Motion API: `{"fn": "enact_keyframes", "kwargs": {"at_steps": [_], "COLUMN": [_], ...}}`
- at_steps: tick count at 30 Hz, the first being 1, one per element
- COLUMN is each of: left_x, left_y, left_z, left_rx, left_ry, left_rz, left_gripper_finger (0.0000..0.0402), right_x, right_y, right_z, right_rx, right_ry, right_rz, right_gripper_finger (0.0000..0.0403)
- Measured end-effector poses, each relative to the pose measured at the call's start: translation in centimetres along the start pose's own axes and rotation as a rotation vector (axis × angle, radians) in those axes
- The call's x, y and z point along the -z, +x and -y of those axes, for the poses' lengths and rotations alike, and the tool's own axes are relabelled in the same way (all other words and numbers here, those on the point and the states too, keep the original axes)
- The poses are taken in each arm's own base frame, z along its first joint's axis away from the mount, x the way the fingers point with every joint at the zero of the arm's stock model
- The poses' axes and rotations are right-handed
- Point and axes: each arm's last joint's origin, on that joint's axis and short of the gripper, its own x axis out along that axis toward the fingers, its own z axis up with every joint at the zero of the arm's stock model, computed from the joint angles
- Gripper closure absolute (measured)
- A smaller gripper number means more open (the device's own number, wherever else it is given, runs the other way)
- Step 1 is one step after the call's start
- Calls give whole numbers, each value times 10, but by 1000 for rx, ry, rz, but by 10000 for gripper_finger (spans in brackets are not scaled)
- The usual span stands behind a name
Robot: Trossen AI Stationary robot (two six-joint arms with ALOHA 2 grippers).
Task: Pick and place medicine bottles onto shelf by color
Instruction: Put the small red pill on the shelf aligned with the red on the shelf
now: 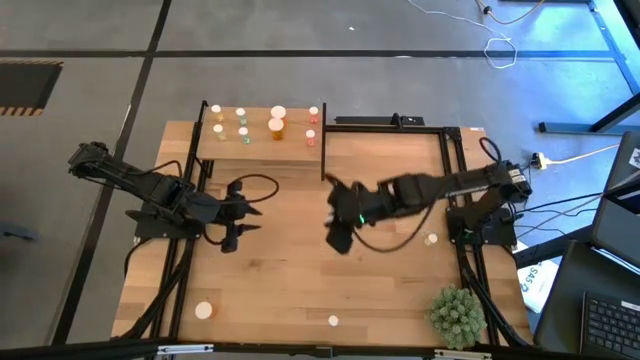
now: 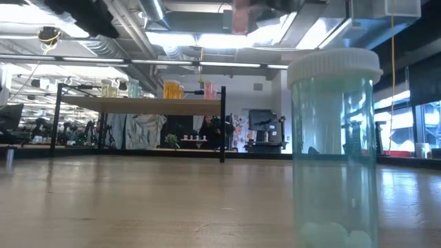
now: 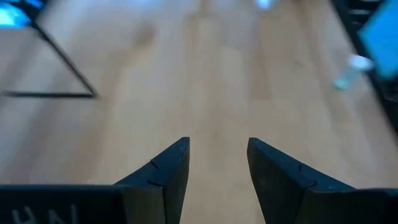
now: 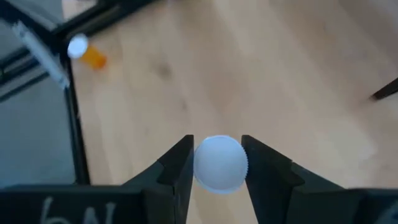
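Note:
My right gripper [image 4: 219,163] is shut on a small bottle with a white cap [image 4: 221,163], high over the middle of the table [image 1: 338,232]. In the low view its reddish body [image 2: 241,17] shows blurred at the top. My left gripper [image 3: 217,158] hovers open over the table's left half [image 1: 245,222], with nothing between its fingers. The shelf [image 1: 262,148] stands at the far edge, and several bottles [image 1: 277,122] stand on its top. Loose bottles sit on the table: an orange one [image 1: 204,311], a small one [image 1: 333,321] and another [image 1: 432,239]. My right gripper pinches the bottle's white cap by its ridged rim [image 4: 198,165], one finger on each side. The fingers slant down from above. The cap hides the body in the wrist view. The bottle hangs below the fingers, lifted clear of the table.
A pale green bottle [image 2: 335,145] stands right in front of the low camera. A spiky green plant ball [image 1: 458,315] sits at the near right corner. Black frame rails [image 1: 452,170] run along the table's sides. Bare wood lies between the two arms.

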Motion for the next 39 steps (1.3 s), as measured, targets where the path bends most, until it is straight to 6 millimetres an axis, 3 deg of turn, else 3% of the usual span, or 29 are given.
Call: {"fn": "enact_keyframes", "kwargs": {"at_steps": [5,13,21,29,39], "left_x": [-6,-10,-11,-12,-12], "left_y": [0,1,4,5,6], "left_z": [-4,-10,-19,-25,-30], "left_rx": [-157,-224,-267,-292,-313], "left_ry": [47,37,16,1,-11], "left_rz": [83,113,102,100,95], "left_gripper_finger": [246,246,246,246,246], "right_x": [-31,-73,-97,-103,-100], "right_y": [-4,7,31,58,78], "right_z": [27,82,126,144,149], "right_rx": [41,120,124,139,169], "right_ry": [-22,23,103,100,79], "right_rz": [72,218,257,261,229], "right_gripper_finger": [275,275,276,276,276]}}
